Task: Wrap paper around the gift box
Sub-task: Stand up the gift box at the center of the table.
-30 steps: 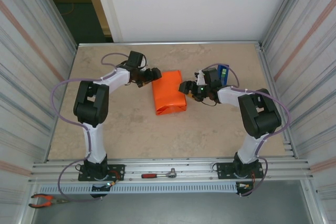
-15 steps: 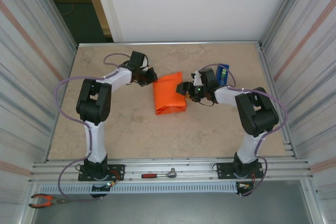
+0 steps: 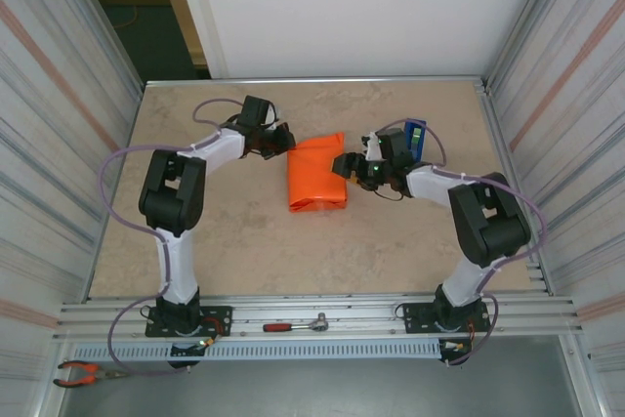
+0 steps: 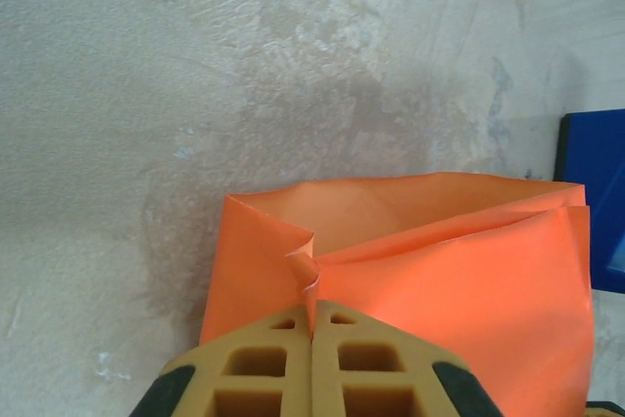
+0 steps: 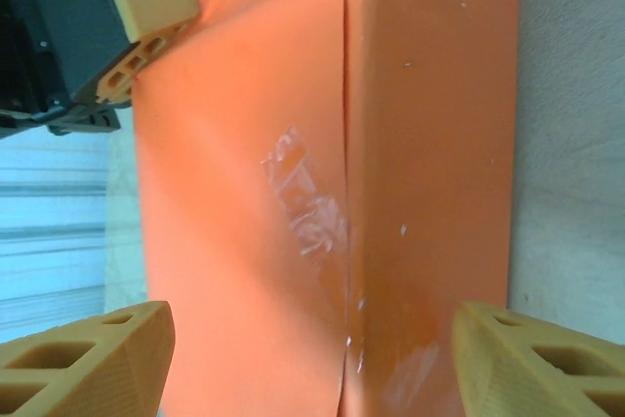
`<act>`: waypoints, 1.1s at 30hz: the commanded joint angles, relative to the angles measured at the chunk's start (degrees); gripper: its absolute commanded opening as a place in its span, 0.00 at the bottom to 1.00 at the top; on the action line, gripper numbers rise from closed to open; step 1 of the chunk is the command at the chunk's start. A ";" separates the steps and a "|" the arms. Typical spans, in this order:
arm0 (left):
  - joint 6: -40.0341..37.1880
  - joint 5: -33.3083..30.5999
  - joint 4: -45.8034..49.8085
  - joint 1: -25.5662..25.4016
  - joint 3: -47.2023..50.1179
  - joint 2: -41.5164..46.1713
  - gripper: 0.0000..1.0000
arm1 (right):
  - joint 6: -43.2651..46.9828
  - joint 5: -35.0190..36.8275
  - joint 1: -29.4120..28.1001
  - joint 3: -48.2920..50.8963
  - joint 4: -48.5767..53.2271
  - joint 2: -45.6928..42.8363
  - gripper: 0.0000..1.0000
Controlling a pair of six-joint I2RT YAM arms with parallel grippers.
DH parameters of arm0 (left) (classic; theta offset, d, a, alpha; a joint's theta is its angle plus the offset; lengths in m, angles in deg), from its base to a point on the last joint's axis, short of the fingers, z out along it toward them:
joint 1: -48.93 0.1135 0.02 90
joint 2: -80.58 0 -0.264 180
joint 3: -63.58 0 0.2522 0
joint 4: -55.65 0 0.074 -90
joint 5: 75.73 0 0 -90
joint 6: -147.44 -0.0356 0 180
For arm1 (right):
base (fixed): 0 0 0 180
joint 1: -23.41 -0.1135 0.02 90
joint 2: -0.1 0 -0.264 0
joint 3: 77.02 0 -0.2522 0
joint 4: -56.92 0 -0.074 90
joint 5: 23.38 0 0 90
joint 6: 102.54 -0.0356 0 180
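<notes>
- At the far-left corner of the squarish gift box (image 3: 316, 175), wrapped in thin matte bright orange paper (image 4: 439, 280): ribbed tan fingers (image 4: 259, 363) of the left gripper (image 4: 312, 314), pressed flat together, a curled flap of that paper pinched in the seam between them.
- Just beyond that pinch, loose paper standing up in an open fold over the end of the box.
- At the right edge of the box: right gripper (image 5: 312, 339) spread wide, one tan fingertip (image 5: 98, 358) out to each side of the wrapped top, closed on nothing; contact with the wrap impossible to tell.
- Along the top of the box, a straight paper seam with glossy streaks beside it.
- Under the box, lying flat: mottled beige tabletop (image 3: 244, 231).
- Right of the box, just behind the right gripper: upright blue tape dispenser (image 3: 414, 136).
- Well to the near side of the box, apart from both grippers: red-handled metal ratchet wrench (image 3: 298, 324).
</notes>
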 commanded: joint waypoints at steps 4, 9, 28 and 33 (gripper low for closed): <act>7.84 -2.02 -7.59 0.12 4.05 6.39 0.00 | -1.13 1.00 0.50 5.16 -0.48 -8.92 0.73; 8.09 -1.76 -8.79 0.06 2.71 8.15 0.00 | -0.88 1.42 0.43 6.93 0.08 -11.21 0.73; 11.14 -2.39 -14.65 -0.37 3.38 14.66 0.00 | -2.12 4.14 -3.35 15.98 -3.01 -17.34 0.66; 7.51 -1.11 -18.60 -1.38 2.82 14.98 0.00 | -1.76 4.36 -3.01 16.27 -2.90 -17.58 0.66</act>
